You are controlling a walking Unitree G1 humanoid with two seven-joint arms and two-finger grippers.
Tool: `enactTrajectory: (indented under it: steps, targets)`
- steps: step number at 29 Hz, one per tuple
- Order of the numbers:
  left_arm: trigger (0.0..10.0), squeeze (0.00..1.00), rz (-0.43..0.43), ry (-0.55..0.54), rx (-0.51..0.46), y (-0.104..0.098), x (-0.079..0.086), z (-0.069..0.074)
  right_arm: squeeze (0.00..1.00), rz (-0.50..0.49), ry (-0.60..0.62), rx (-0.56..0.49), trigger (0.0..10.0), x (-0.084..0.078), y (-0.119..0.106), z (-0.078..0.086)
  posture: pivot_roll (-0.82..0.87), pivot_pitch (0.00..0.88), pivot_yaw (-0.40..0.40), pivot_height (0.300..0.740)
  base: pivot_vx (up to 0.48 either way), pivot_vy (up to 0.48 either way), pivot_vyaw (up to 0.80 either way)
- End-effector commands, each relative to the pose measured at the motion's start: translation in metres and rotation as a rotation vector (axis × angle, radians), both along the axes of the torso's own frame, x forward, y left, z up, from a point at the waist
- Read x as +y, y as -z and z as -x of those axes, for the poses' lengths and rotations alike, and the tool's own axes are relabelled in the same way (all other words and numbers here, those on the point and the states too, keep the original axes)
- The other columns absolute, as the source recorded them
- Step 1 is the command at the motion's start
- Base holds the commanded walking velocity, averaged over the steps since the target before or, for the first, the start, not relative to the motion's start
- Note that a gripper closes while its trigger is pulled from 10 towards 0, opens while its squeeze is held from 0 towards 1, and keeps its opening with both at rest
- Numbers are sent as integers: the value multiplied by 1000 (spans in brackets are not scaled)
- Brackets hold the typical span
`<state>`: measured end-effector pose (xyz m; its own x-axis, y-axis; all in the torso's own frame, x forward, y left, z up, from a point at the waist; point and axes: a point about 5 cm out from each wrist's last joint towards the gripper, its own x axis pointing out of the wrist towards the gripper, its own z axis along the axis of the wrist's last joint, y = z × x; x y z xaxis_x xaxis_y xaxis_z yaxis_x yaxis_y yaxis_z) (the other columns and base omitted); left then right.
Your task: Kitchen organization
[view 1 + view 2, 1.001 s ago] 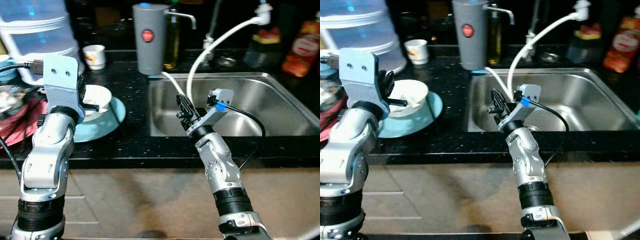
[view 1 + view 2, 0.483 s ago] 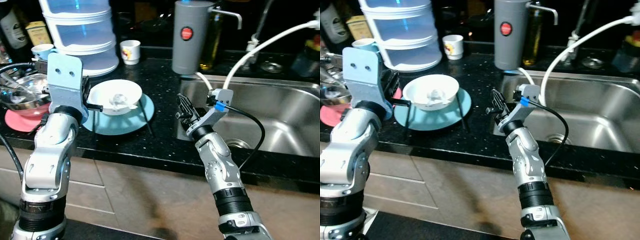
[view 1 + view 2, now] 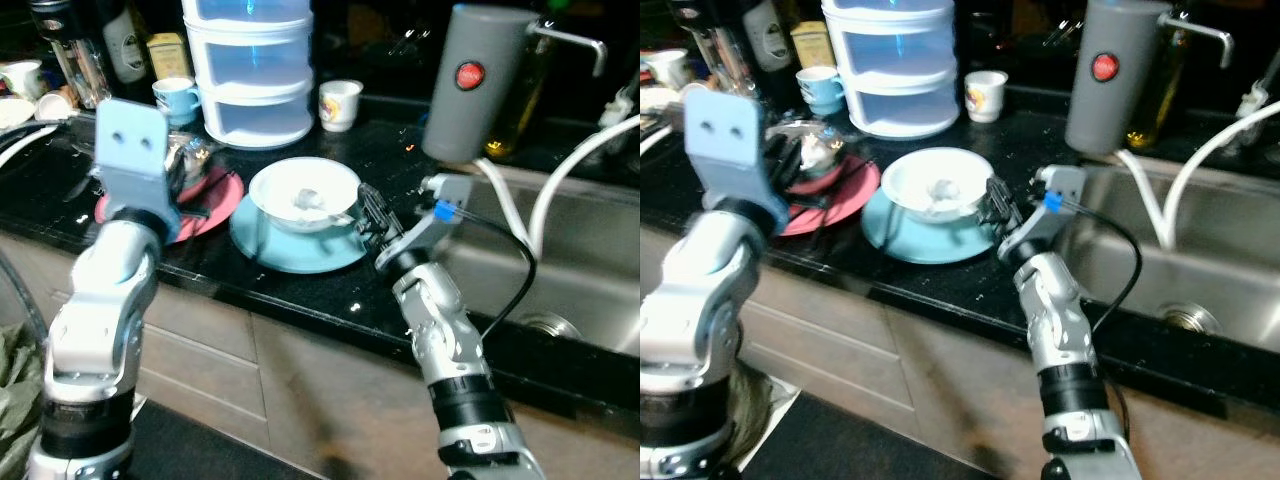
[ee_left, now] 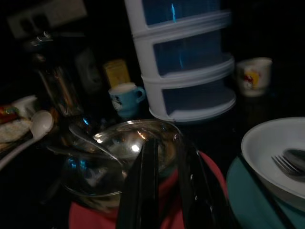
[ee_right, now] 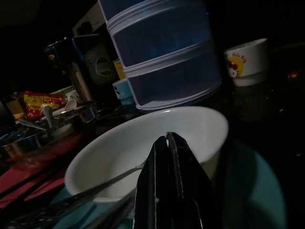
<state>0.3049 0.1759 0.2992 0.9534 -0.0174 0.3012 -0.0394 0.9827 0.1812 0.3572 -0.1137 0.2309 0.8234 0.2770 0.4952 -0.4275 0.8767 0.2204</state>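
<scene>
Right gripper [image 3: 368, 206], its black fingers pressed together, hovers beside the round white bowl [image 3: 303, 194] on the teal plate [image 3: 300, 250], while the left gripper [image 4: 164, 179], fingers slightly parted, hangs above the steel bowl [image 4: 116, 157] on the red plate [image 3: 205, 205].

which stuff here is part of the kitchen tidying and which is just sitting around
Likely in play:
- white bowl with cutlery in it, on the teal plate
- steel bowl on the red plate
- right gripper, shut, near the white bowl
- left gripper, by the steel bowl

Likely just around:
- drawer stack
- grey jug
- blue mug
- sink
</scene>
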Motion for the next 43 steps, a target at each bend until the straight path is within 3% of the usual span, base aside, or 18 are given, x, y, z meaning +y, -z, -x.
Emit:
enactTrajectory:
  steps: [1, 11, 26, 31, 36, 43]
  targets:
    - [10000, 0, -11, 10, 8, 0, -2, 0, 0, -16, 18, 32, 10000, -5, 6, -1, 156, 69, 22, 740, 0, 0, 0]
    - [10000, 0, -12, 52, -5, -5, -6, -1, 0, -45, 54, 59, 10000, -11, 6, -4, 157, 72, 26, 740, 0, 0, -514]
    - [10000, 0, 22, 27, -9, -6, 0, -2, 0, -26, 59, 46, 10000, -9, 5, -5, 157, 78, 23, 740, 0, 0, 0]
    - [10000, 0, 71, 28, -3, -4, 1, -2, 0, -26, 60, 46, 10000, -10, 5, -5, 155, 77, 22, 740, 0, 0, 0]
    - [10000, 0, 48, 22, 1, -4, 2, -2, 0, -25, 60, 46, 10000, -10, 5, -5, 156, 78, 20, 740, 0, 0, 0]
    - [10000, 0, 46, 15, 3, -4, 2, -2, 0, -26, 59, 42, 10000, -10, 4, -4, 155, 77, 19, 740, 0, -480, 0]
